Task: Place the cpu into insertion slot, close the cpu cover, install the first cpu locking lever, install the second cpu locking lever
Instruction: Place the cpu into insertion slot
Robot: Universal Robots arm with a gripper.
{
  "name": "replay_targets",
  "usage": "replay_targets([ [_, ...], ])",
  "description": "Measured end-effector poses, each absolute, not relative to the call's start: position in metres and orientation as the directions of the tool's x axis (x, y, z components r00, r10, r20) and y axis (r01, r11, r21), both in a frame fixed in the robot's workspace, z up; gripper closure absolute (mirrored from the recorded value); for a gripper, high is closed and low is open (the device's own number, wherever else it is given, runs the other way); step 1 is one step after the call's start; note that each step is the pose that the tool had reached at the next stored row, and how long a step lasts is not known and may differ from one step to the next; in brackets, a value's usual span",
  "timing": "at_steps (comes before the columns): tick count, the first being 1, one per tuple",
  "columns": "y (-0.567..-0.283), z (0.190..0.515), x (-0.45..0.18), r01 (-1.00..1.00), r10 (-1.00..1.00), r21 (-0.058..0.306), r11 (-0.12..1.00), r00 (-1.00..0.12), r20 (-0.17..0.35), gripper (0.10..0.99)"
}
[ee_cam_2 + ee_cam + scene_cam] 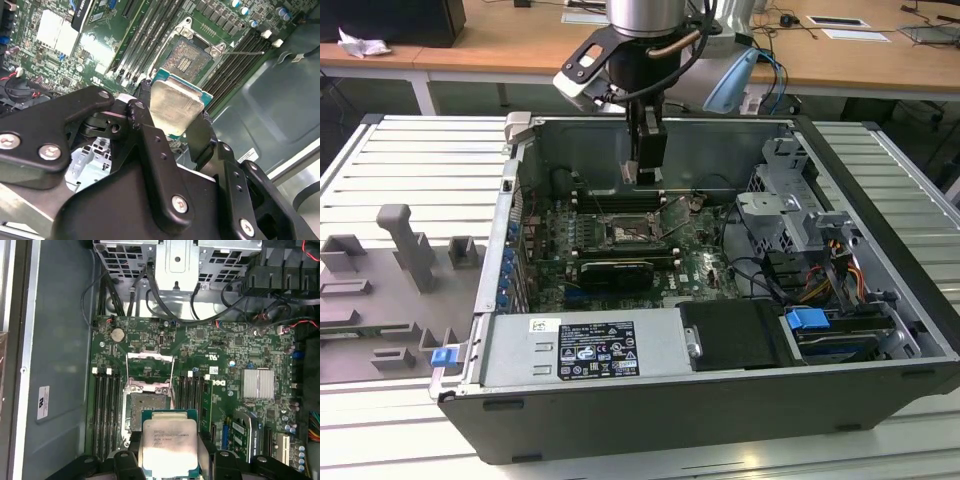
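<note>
The arm (645, 15) comes in at the top middle of the exterior view as a silver link pointing straight down. Under it sits the black wrist (635, 72), with a pale camera housing jutting toward the upper left. The gripper (642, 172) hangs vertically below, tips down, just above the frame's centre. In the second wrist view its two black fingers (150, 140) press on opposite edges of the cpu (172, 105), clamping it between them.

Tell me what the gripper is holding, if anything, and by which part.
The gripper holds the small flat square chip with a silvery-beige metal top, the cpu, pinched by two opposite side edges between its black fingers.
</note>
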State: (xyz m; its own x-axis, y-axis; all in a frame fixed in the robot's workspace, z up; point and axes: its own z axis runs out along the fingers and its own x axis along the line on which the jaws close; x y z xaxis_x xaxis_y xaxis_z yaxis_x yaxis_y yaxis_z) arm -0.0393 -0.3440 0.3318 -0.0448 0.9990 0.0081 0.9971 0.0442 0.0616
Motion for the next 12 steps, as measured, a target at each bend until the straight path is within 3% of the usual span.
replay_targets([
  [12,-0.344,0.3255,-0.0393,0.997,0.999,0.062,0.042,-0.043,0.008,0.561],
])
